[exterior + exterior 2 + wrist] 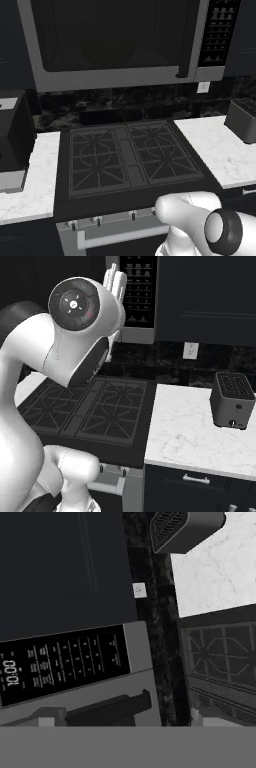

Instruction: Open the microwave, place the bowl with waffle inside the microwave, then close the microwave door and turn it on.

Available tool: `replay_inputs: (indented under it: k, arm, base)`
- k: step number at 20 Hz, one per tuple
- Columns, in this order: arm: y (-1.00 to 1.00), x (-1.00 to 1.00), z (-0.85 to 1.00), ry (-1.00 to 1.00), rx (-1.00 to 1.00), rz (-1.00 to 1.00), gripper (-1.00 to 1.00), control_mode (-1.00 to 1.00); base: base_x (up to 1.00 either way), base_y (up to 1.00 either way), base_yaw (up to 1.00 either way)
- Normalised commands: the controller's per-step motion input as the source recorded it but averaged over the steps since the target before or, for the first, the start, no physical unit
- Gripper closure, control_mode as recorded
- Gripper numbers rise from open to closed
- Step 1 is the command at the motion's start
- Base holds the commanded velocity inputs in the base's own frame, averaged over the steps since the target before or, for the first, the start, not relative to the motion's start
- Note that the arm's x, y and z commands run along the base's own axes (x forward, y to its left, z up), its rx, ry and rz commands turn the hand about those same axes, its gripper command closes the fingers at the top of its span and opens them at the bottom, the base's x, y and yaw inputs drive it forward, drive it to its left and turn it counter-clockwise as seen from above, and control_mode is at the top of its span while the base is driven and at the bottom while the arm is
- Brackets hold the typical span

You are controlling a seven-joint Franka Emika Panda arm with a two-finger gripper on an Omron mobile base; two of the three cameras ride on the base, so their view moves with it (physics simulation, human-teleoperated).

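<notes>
Dark kitchen cabinets frame the microwave (120, 42), mounted above the stove (127, 160); its microwave door (112, 35) is still shut, so every step remains. Gripper (114, 282), fingers spread wide and holding nothing, hovers beside the microwave's handle (107, 708).

This is a home kitchen, rendered by computer. A black gas stove (127, 157) with iron grates sits between white marble counters (222, 147). A grey-framed microwave (120, 42) hangs above it on a dark stone backsplash (125, 102). A toaster (232, 400), a wall socket (190, 350) and dark cabinets (205, 296) complete it.
</notes>
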Motion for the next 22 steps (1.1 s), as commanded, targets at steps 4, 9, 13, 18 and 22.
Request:
replay_inputs:
  k: [4, 9, 13, 18, 22]
  arm:
    - [0.0, -0.03, -0.13, -0.34, 0.16, 0.0, -1.0, -1.0]
    - [0.0, 0.01, 0.0, -0.12, 0.01, 0.0, -1.0, -1.0]
    - [0.0, 0.0, 0.0, 0.0, 0.0, 0.0, -1.0, -1.0]
    - [0.0, 0.0, 0.0, 0.0, 0.0, 0.0, -1.0, -1.0]
    - [0.0, 0.0, 0.0, 0.0, 0.0, 0.0, -1.0, -1.0]
  base:
    - [0.0, 0.0, 0.0]
    - [0.0, 0.0, 0.0]
    - [0.0, 0.0, 0.0]
    - [0.0, 0.0, 0.0]
    - [0.0, 0.0, 0.0]
